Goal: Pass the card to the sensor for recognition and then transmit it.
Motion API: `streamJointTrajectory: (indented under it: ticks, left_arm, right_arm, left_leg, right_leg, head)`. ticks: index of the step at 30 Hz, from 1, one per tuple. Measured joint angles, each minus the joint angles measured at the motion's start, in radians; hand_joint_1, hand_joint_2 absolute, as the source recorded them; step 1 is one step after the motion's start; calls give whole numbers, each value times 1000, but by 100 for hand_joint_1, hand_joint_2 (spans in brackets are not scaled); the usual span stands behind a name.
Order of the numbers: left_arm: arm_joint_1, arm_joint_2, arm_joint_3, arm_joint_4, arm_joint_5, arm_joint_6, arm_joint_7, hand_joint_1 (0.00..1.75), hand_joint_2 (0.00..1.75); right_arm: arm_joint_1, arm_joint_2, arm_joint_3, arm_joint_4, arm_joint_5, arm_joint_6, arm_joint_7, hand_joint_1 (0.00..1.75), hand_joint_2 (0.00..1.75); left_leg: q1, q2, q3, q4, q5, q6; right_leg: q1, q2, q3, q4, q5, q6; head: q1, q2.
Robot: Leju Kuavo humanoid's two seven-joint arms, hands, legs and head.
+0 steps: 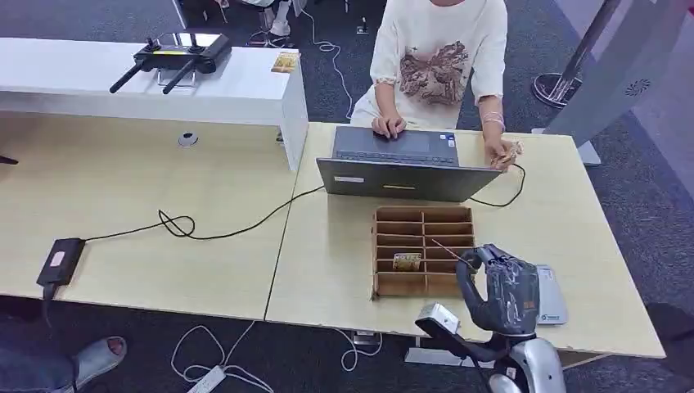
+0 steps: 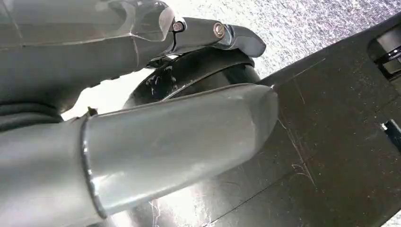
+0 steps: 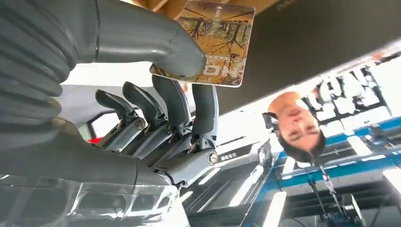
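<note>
In the right wrist view a card [image 3: 218, 41] printed with yellow-brown trees is pinched between the thumb and fingers of my right hand [image 3: 182, 71]. From the head view the same card [image 1: 448, 248] appears edge-on as a thin line. My right hand [image 1: 499, 286] holds it raised over the right edge of the wooden divider box [image 1: 385, 250]. A flat grey sensor [image 1: 553, 304] lies on the table just right of that hand and is partly hidden by it. A second card [image 1: 407, 262] sits in one compartment of the box. My left hand [image 2: 179, 137] hangs with nothing in it.
A person sits at the far side with one hand resting on an open laptop [image 1: 397, 160] and the other [image 1: 505, 154] near its right corner. A black cable [image 1: 221, 233] runs across the table to a power brick [image 1: 59, 260]. A white shelf [image 1: 245, 90] carries a controller [image 1: 176, 53] and a small card [image 1: 285, 62].
</note>
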Motion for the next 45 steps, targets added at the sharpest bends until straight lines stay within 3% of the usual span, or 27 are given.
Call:
streamJointTrajectory:
  ticks: [45]
  left_arm:
    - [-1, 0, 0, 0, -5, -6, 0, 0, 0]
  right_arm:
    - [-17, 0, 5, 0, -7, 0, -8, 175, 175]
  left_leg:
    - [0, 0, 0, 0, 0, 0]
  right_leg:
    - [0, 0, -1, 0, 0, 0]
  head:
    - [0, 0]
